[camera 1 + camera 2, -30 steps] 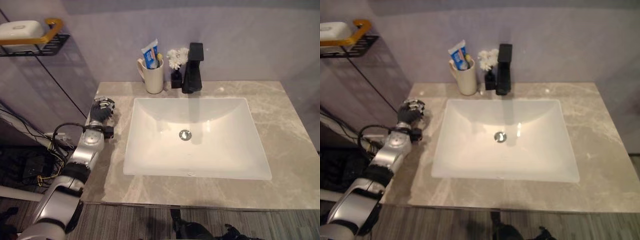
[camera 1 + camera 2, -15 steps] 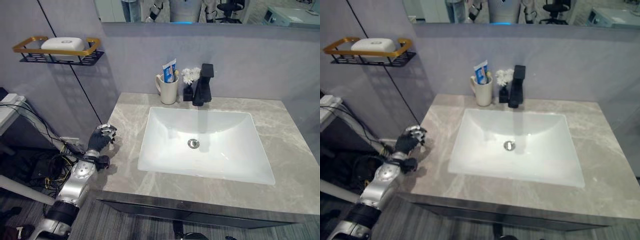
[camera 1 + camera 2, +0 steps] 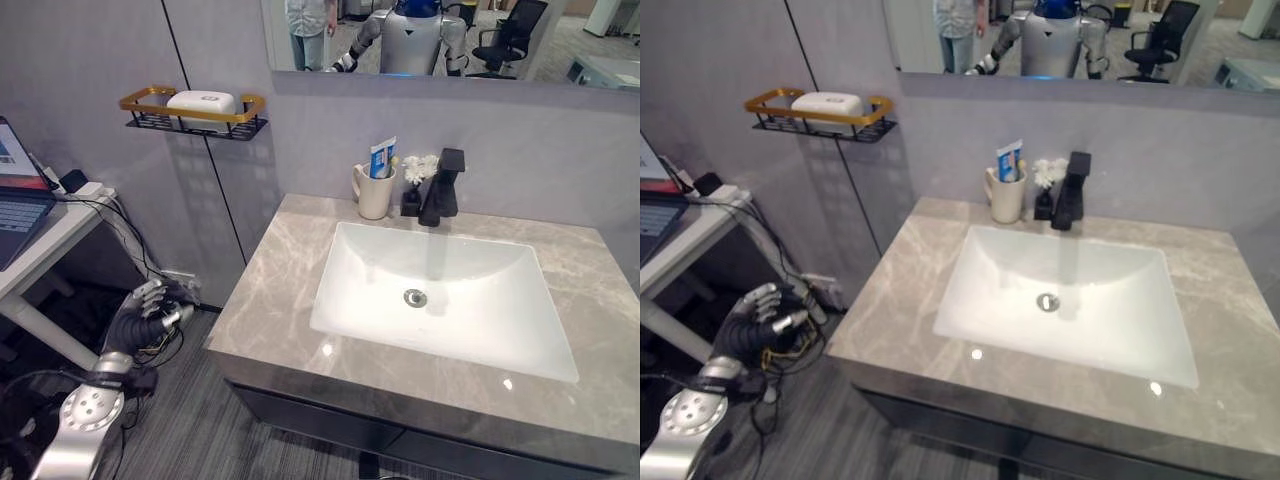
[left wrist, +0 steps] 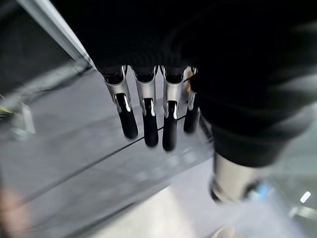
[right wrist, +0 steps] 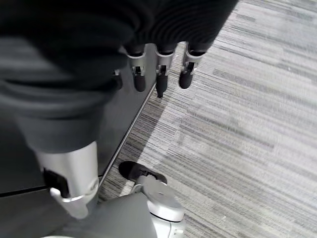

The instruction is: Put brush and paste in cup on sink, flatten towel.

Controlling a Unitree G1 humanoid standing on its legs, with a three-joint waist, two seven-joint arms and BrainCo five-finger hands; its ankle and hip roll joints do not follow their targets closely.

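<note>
cup [image 3: 376,192] at sink [image 3: 440,335] back edge, paste [image 3: 379,159] standing in it, brush not discernible | no towel seen, flattening unconfirmed | left hand [image 3: 140,315] low beside counter, fingers relaxed, empty | right hand [image 5: 159,69] over floor, relaxed, empty

A mock bathroom in an office: sink [image 3: 440,300], mirror [image 3: 450,40], soap shelf [image 3: 190,110], beside a laptop desk [image 3: 40,250].

Can't make out any readable text from my end. The toothpaste tube [image 3: 381,158] in the cup [image 3: 375,193] has print on it, but it's too small to read.
</note>
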